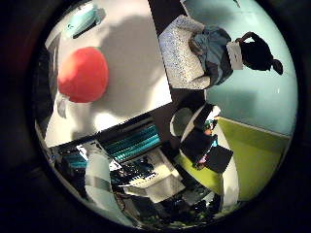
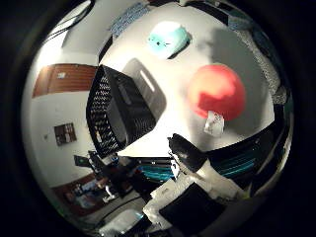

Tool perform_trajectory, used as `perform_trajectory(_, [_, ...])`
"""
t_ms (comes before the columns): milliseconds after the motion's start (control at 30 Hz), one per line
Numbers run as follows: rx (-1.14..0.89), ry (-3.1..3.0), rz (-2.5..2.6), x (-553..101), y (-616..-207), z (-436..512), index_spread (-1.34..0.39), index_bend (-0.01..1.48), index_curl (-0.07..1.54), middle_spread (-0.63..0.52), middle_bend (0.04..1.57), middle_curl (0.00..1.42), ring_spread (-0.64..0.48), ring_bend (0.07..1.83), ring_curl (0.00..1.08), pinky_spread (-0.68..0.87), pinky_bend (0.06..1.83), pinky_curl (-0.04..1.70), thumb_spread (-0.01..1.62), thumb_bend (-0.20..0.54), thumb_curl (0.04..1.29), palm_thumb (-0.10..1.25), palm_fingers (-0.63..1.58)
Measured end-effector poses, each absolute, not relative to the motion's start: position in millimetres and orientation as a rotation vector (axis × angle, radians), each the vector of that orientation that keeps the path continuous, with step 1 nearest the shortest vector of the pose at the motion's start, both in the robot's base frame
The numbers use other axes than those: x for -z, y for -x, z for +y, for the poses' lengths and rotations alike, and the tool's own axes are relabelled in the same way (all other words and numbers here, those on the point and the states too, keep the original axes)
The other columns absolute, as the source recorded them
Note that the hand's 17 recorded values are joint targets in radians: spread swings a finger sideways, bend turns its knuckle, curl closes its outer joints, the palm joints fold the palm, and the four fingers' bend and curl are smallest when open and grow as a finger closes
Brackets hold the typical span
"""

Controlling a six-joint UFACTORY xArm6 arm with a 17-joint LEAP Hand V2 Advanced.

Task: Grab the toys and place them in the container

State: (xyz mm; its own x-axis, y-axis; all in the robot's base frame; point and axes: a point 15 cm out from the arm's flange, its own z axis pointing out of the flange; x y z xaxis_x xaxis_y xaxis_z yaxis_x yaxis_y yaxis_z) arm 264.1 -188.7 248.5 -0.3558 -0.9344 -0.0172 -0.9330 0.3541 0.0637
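A round red plush toy [image 2: 217,91] with a white tag lies on the white table [image 2: 197,54], apart from everything else. A pale teal plush toy [image 2: 168,39] lies farther along the table. The black mesh container [image 2: 118,111] stands on the table beside both toys, and what shows of its inside holds nothing. My hand [image 2: 190,165] hovers off the table's edge near the red toy, touching neither toy. One black-tipped finger [image 2: 180,147] reaches out fairly straight with nothing in it.
The table's edge [image 1: 121,119] runs just past the red toy. Teal slatted shelving [image 1: 136,141] and clutter sit below it. A light patterned sofa [image 1: 180,58] stands beyond the table's far side.
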Motion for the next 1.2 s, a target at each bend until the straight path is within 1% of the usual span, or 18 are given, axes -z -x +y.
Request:
perform_trajectory(100, [0.142,-1.759,-2.562,-233.3,-259.1,-186.4,-0.32,0.16,0.28,0.03,0.19,0.3,0.2,0.33,0.25,0.43,0.51,0.28,1.12,-0.021,0.34,0.63,0.1])
perform_trajectory(233, [0.312,-1.726,-2.521,-186.5,-225.3,-162.2,-0.32,0.16,0.28,0.03,0.19,0.3,0.2,0.32,0.25,0.43,0.51,0.29,1.12,-0.022,0.34,0.62,0.1])
perform_trajectory(500, [0.328,-1.721,-2.52,-149.6,-224.0,-161.4,-0.32,0.16,0.28,0.03,0.2,0.32,0.19,0.32,0.25,0.43,0.48,0.28,1.13,-0.02,0.33,0.62,0.13])
perform_trajectory(633, [0.337,-1.711,-2.523,-140.0,-224.8,-163.9,-0.32,0.16,0.27,0.01,0.21,0.32,0.19,0.32,0.25,0.42,0.47,0.28,1.12,-0.021,0.34,0.62,0.16])
perform_trajectory(733, [0.335,-1.709,-2.526,-140.3,-225.1,-164.3,-0.32,0.15,0.27,-0.03,0.24,0.33,0.17,0.36,0.25,0.42,0.45,0.27,1.12,-0.015,0.34,0.65,0.23])
perform_trajectory(767, [0.331,-1.71,-2.527,-141.0,-225.8,-164.7,-0.32,0.15,0.27,-0.04,0.24,0.33,0.15,0.39,0.26,0.42,0.45,0.27,1.12,-0.015,0.34,0.66,0.27])
perform_trajectory(800, [0.324,-1.712,-2.529,-142.8,-227.1,-165.9,-0.32,0.15,0.26,-0.07,0.27,0.34,0.12,0.43,0.27,0.41,0.45,0.26,1.12,-0.017,0.34,0.66,0.34])
perform_trajectory(833, [0.315,-1.713,-2.532,-144.6,-228.2,-166.8,-0.32,0.15,0.26,-0.11,0.3,0.35,0.06,0.49,0.27,0.38,0.44,0.25,1.12,-0.017,0.35,0.67,0.43])
perform_trajectory(867, [0.312,-1.712,-2.534,-145.4,-228.9,-167.2,-0.33,0.14,0.26,-0.15,0.38,0.38,-0.01,0.59,0.3,0.31,0.43,0.25,1.12,-0.012,0.35,0.69,0.57])
perform_trajectory(900, [0.304,-1.708,-2.539,-147.0,-230.0,-168.1,-0.33,0.14,0.25,-0.19,0.45,0.4,-0.09,0.65,0.31,0.24,0.43,0.23,1.12,-0.01,0.35,0.71,0.63])
perform_trajectory(933, [0.3,-1.706,-2.541,-147.8,-230.8,-168.4,-0.34,0.13,0.24,-0.24,0.52,0.44,-0.17,0.73,0.34,0.1,0.52,0.25,1.12,-0.01,0.36,0.73,0.76])
perform_trajectory(967, [0.293,-1.703,-2.547,-149.0,-232.4,-169.4,-0.36,0.14,0.23,-0.27,0.56,0.47,-0.24,0.8,0.37,-0.06,0.62,0.26,1.11,-0.01,0.36,0.75,0.85])
perform_trajectory(1000, [0.29,-1.702,-2.549,-149.4,-233.0,-169.9,-0.39,0.16,0.24,-0.31,0.6,0.5,-0.3,0.85,0.4,-0.23,0.74,0.3,1.11,-0.008,0.36,0.78,0.95])
perform_trajectory(1033, [0.276,-1.708,-2.551,-151.0,-236.0,-171.2,-0.41,0.19,0.25,-0.33,0.64,0.53,-0.33,0.9,0.42,-0.34,0.8,0.33,1.11,-0.006,0.37,0.8,1.03])
perform_trajectory(1100, [0.238,-1.711,-2.564,-154.2,-242.0,-176.5,-0.45,0.24,0.31,-0.36,0.71,0.6,-0.36,0.96,0.47,-0.43,0.88,0.38,1.1,-0.01,0.38,0.84,1.11])
perform_trajectory(1133, [0.23,-1.711,-2.567,-155.0,-243.1,-177.5,-0.47,0.3,0.35,-0.37,0.75,0.64,-0.37,0.99,0.5,-0.45,0.94,0.41,1.09,-0.011,0.38,0.86,1.13])
perform_trajectory(1200, [0.218,-1.71,-2.572,-156.9,-245.6,-179.0,-0.52,0.43,0.44,-0.39,0.81,0.72,-0.36,1.07,0.55,-0.44,1.05,0.48,1.08,-0.012,0.39,0.89,1.13])
